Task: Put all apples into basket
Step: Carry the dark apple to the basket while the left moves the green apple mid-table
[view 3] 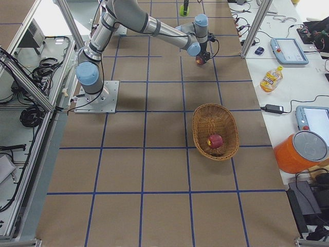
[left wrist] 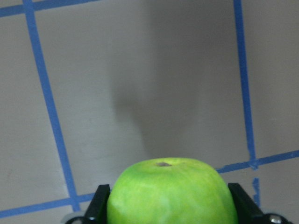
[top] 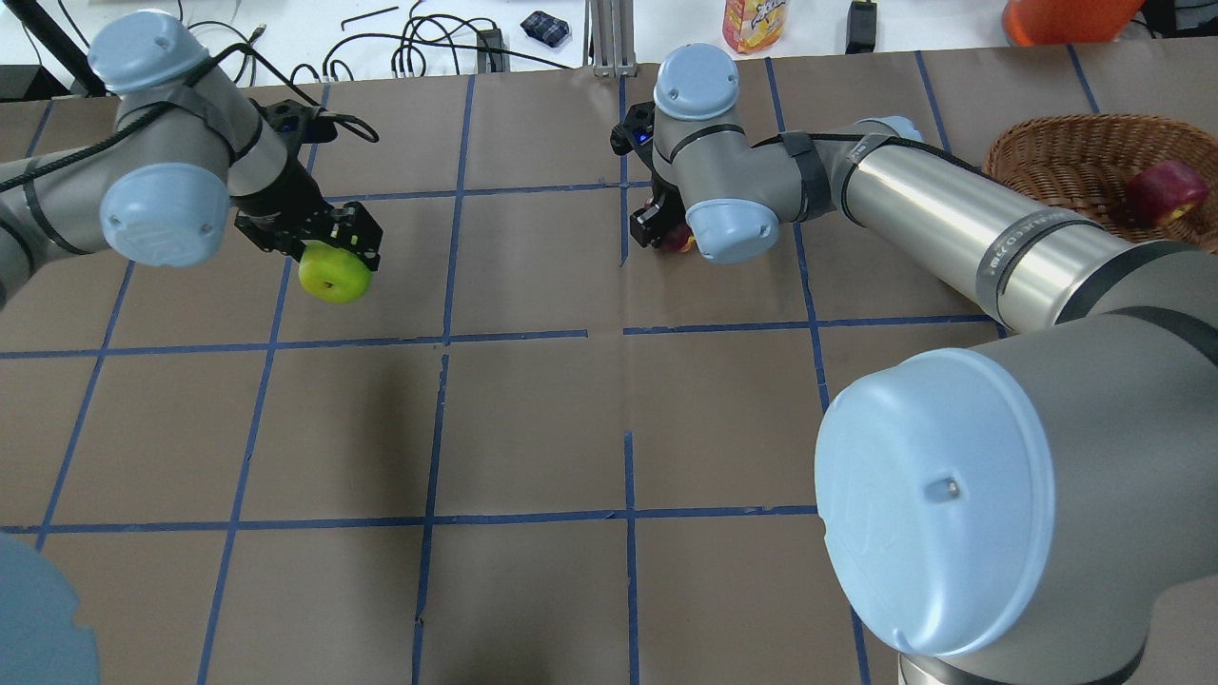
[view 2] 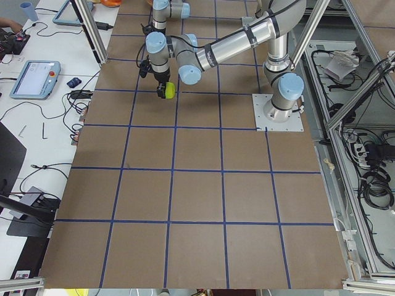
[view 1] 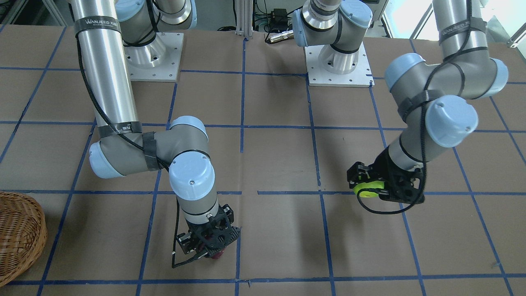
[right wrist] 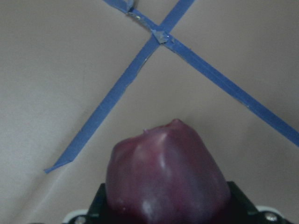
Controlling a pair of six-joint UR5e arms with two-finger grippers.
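My left gripper (top: 335, 259) is shut on the lime green apple (top: 335, 276) and holds it above the table; the apple fills the bottom of the left wrist view (left wrist: 170, 193) between the fingers. My right gripper (top: 666, 231) is shut on the dark maroon apple (right wrist: 166, 177), low over the table near a tape crossing; I cannot tell whether it touches. The maroon apple peeks out below the gripper in the front view (view 1: 216, 253). The wicker basket (top: 1047, 157) stands at the far right with the red apple (top: 1163, 190) in it, well apart from both grippers.
The table is brown with a grid of blue tape lines. The two arm bases (view 1: 339, 65) stand on white plates at the robot's side. A drink bottle (top: 754, 24) and an orange container (top: 1066, 17) stand beyond the table's far edge.
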